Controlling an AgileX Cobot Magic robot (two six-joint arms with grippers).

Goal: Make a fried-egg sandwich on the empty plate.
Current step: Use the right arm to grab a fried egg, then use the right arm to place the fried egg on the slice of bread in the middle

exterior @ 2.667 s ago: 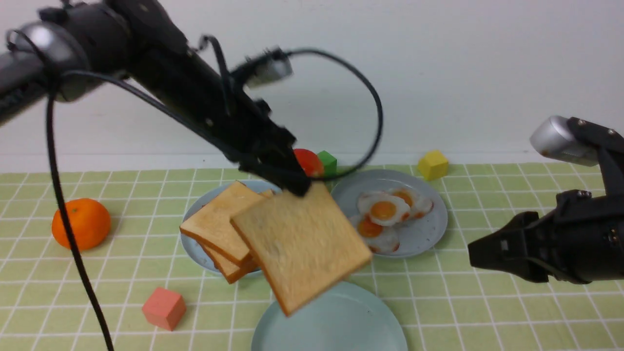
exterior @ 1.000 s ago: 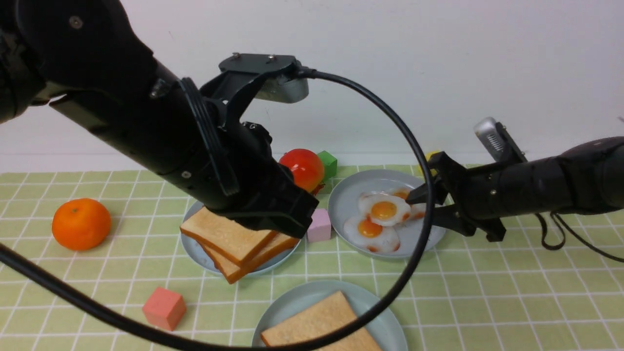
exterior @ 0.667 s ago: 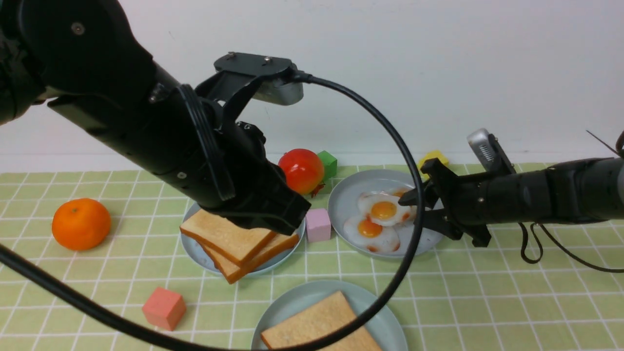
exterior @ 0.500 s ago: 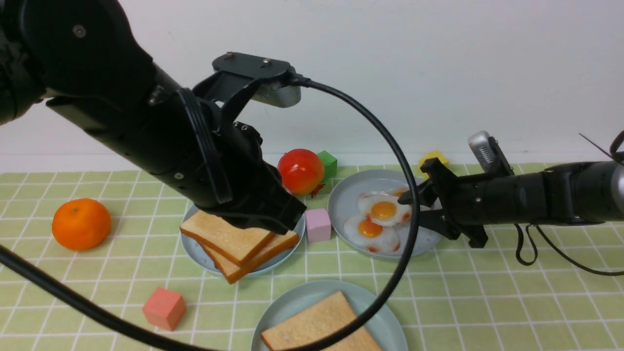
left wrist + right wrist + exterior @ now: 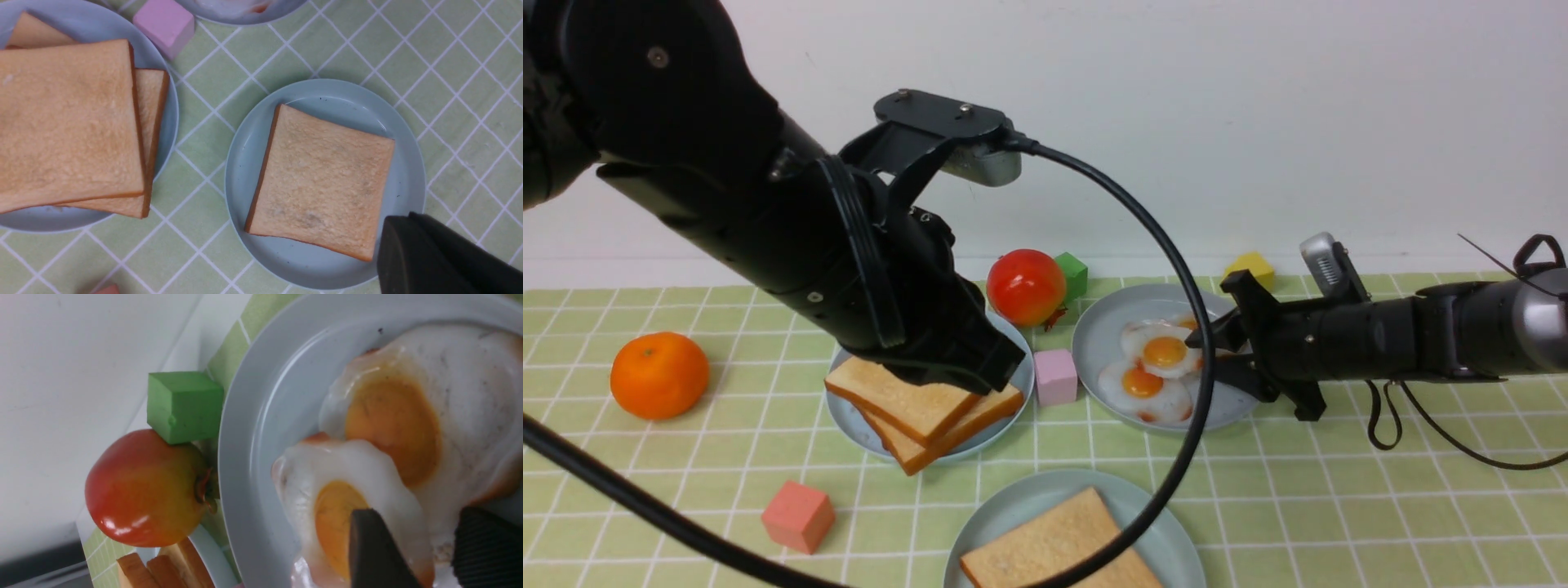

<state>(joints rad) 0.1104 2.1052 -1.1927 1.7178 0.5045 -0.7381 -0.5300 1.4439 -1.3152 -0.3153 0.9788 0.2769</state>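
Front view: one golden toast slice (image 5: 1058,543) lies flat on the near mint plate (image 5: 1013,506); the right arm (image 5: 1380,339) stretches level to the egg plate (image 5: 1094,351). Left wrist view: left fingers (image 5: 412,253) together. Right wrist view: right fingers (image 5: 376,551) apart, astride a glossy fried egg (image 5: 367,477).

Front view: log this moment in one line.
stage: egg pickup | toast slice on mint plate | right jaws astride fried egg edge | left jaws shut, empty
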